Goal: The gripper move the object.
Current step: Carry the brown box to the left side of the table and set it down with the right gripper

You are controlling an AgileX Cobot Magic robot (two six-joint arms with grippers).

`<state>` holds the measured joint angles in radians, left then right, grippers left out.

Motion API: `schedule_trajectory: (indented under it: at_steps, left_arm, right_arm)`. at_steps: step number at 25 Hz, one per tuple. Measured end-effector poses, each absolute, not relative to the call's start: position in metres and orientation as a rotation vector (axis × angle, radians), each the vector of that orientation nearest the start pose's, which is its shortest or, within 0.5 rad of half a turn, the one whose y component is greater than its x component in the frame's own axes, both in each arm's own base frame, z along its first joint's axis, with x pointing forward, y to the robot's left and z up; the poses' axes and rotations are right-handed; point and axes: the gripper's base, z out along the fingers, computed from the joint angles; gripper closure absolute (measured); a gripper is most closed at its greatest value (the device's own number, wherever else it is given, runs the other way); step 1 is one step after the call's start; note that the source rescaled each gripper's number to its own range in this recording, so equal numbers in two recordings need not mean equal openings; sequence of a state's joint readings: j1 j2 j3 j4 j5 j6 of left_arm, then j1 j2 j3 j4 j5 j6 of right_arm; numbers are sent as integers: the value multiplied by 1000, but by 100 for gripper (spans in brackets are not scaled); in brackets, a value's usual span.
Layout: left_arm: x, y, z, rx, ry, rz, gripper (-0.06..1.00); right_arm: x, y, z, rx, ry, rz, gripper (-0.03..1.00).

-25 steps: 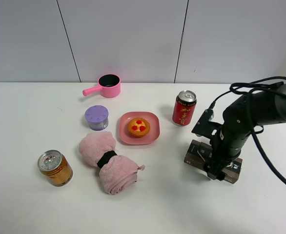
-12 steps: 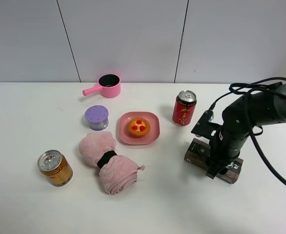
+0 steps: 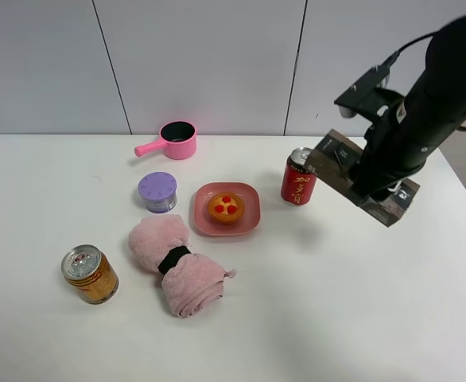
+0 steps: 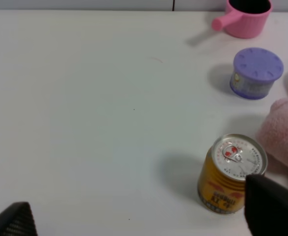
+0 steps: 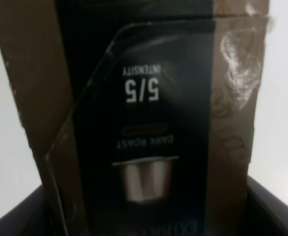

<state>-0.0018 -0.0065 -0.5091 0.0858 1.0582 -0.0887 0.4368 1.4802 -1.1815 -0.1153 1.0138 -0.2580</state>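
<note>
My right gripper (image 3: 370,180) is shut on the long dark brown carton (image 3: 332,163) and holds it tilted in the air above the right side of the table, just right of the red can (image 3: 300,177). In the right wrist view the carton (image 5: 144,123) fills the picture, with white print and a capsule image, and a black finger shows at each lower corner. No straw shows. My left gripper (image 4: 139,219) is open and empty, high over the table's left side, near the gold can (image 4: 231,172). It is out of the exterior view.
A pink plate (image 3: 249,221) with a tart (image 3: 226,208) sits mid-table. A rolled pink towel (image 3: 177,267), a purple tub (image 3: 158,192), a pink pot (image 3: 176,140) and the gold can (image 3: 90,274) stand to the left. The white table (image 3: 360,318) runs to the wall behind.
My right gripper has lifted the carton off the table, up and toward the back, beside the red can. Before, the carton lay flat on the table under the gripper.
</note>
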Motion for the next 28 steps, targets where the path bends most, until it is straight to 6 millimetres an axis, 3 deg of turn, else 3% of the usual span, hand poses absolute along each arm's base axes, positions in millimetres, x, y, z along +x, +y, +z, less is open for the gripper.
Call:
schedule_trajectory:
  at_steps: [4, 8, 18, 22, 28]
  left_arm:
    - [-7, 7, 280, -92, 2021, 45, -6]
    - [-7, 7, 280, -92, 2021, 45, -6]
    - [-7, 7, 280, -92, 2021, 45, -6]
    - [-7, 7, 280, -92, 2021, 45, -6]
    - [-7, 7, 280, -92, 2021, 45, -6]
  right_arm:
    - [267, 157, 331, -1074, 2440, -12, 97]
    - [277, 200, 353, -1080, 2403, 52, 97]
    - [327, 318, 331, -1183, 2335, 198, 97]
    - [326, 358, 322, -1257, 2242, 293, 97]
    - [317, 411, 290, -1306, 2124, 428, 97]
